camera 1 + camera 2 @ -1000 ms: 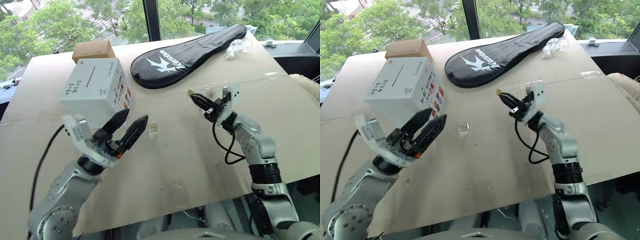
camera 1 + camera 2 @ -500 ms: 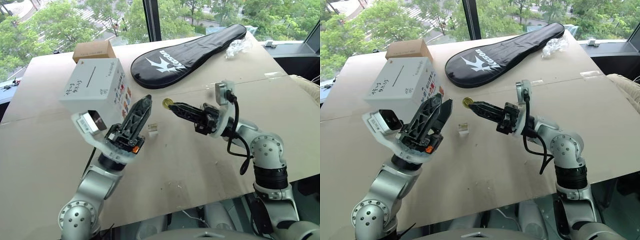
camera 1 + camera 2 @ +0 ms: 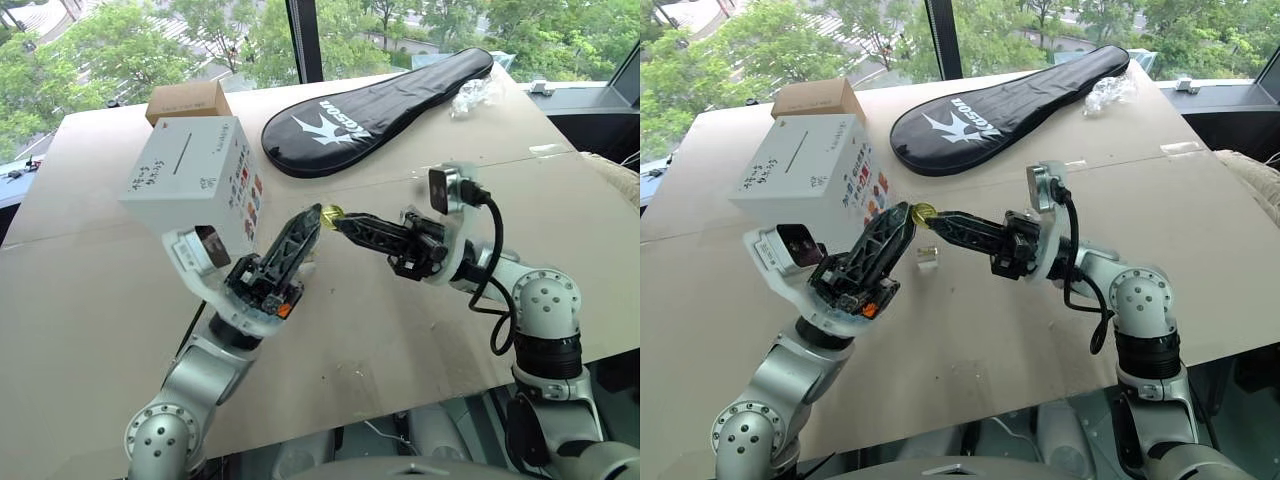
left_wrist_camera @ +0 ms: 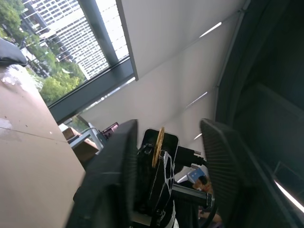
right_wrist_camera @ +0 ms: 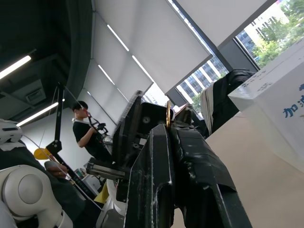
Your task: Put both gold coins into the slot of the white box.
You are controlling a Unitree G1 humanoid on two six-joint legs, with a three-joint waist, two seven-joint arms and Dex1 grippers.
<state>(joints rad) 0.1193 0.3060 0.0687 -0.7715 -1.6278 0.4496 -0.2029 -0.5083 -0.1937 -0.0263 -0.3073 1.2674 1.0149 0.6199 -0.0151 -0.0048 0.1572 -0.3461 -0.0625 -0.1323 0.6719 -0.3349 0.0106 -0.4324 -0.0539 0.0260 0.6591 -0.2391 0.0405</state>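
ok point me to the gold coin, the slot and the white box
gold coin (image 3: 923,212), right eye view, on its shiny round face at the right claw's tip
slot (image 3: 177,153), left eye view, midway along the dark slit
white box (image 3: 222,150), left eye view, on its white top face

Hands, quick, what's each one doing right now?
Left hand: open, fingers either side of the gold coin.
Right hand: closed, holding that coin.

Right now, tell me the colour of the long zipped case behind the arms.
Black with white lettering and a white emblem; the case shows best in the left eye view.
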